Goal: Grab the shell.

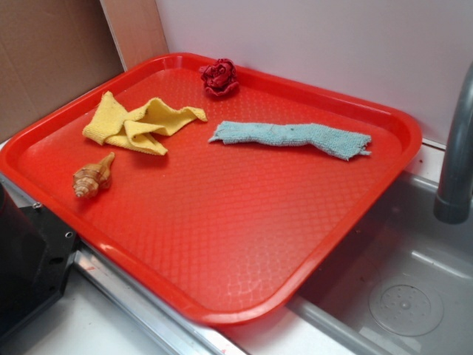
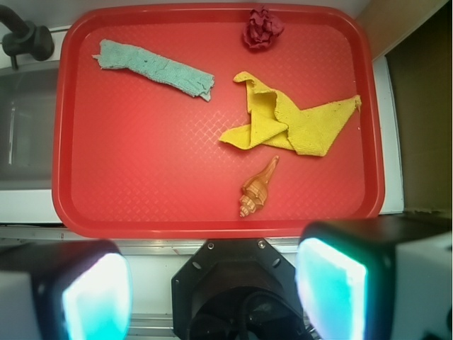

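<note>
Surface, exterior view: red tray (image 1: 244, 244) set beside a steel sink (image 1: 414, 288), white wall behind.
Shell, exterior view: shell (image 1: 93, 177) lying at the tray's 9 o'clock edge, just below the yellow cloth (image 1: 140, 122), apart from it.
Arm, wrist view: gripper (image 2: 212, 283) hangs above the tray's near rim, looking straight down.
Jaws: spread wide, holding nothing.
Shell, wrist view: at 12 o'clock from the jaws, beyond the fingertips (image 2: 95, 297), clear of both, pointed tip toward 1 o'clock.
</note>
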Robot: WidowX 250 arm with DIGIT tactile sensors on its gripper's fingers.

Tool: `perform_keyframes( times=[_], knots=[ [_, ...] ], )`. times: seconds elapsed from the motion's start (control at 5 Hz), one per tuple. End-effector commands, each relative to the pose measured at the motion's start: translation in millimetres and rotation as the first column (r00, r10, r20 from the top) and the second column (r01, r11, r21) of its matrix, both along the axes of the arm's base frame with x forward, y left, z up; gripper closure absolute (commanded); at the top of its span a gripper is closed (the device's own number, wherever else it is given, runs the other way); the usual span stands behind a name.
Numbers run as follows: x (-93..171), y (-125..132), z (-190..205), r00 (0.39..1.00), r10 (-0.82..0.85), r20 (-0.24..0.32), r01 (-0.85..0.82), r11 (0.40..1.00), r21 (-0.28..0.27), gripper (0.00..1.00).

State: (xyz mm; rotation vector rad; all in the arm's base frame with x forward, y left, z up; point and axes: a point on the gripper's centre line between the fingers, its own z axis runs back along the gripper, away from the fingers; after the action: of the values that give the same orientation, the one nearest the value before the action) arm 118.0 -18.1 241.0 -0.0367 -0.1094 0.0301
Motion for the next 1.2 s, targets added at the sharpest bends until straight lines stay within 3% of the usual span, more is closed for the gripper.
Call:
perform_keyframes(
  times=[0.0, 0.8, 1.0],
  knots=[
    [0.0, 0.0, 0.0, 1.000, 0.000, 0.000, 0.000, 1.000, 0.000, 0.00],
    [7.1, 35.9, -89.3, 0.975, 0.220, 0.031, -0.222, 0.972, 0.078, 0.00],
    [9.1, 41.6, -118.9, 0.964, 0.260, 0.048, -0.263, 0.962, 0.067, 0.00]
  ],
)
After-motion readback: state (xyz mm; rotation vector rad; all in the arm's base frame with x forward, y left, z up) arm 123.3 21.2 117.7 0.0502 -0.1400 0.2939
